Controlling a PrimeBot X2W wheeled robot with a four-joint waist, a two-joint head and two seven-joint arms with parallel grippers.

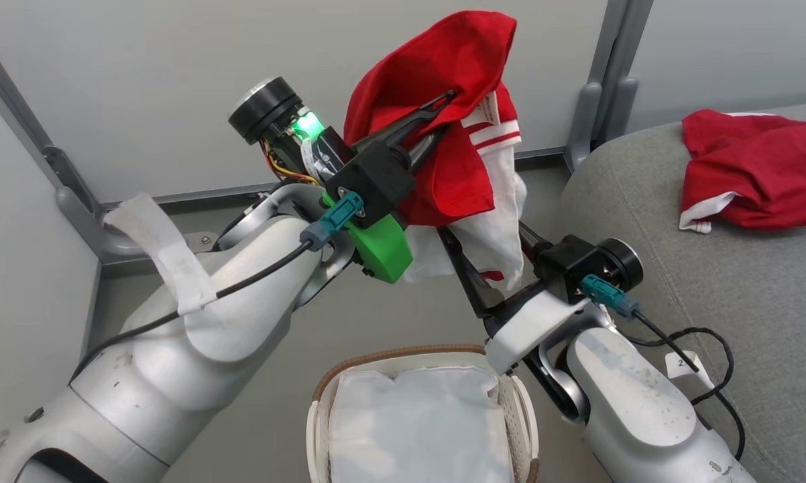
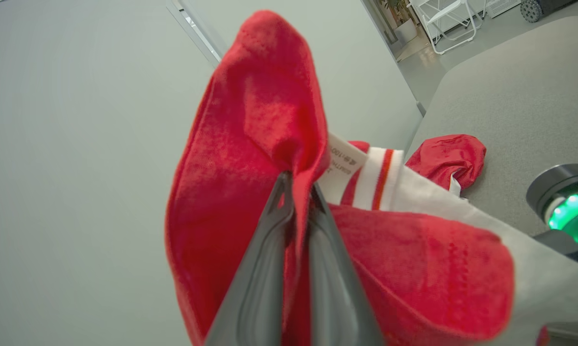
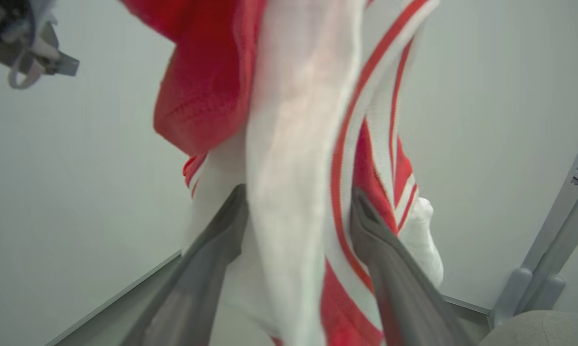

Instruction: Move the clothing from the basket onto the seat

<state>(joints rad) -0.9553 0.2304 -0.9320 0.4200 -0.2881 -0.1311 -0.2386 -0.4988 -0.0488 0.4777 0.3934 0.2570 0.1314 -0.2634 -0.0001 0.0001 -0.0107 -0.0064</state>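
Clothing (image 1: 436, 60) pinched aloft, soft crumpled red knit.
Left claw (image 2: 296, 185) clamps a fold; right claw (image 3: 298, 202) gapes wide, striped white trim (image 3: 370, 110) draped between.

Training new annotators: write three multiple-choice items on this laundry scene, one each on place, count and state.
1. Where does the loose crumpled red fabric garment lie? A on the floor; B over the robot's forearm; C on the large grey woven sofa.
2. How many red garments show? A one; B two; C four.
3. The left gripper is: A shut on the raised red-and-white garment; B wide open; C half open, empty.
Answers: C, it rests on the sofa; B, one held, one lying; A, its fingers pinch red fabric.
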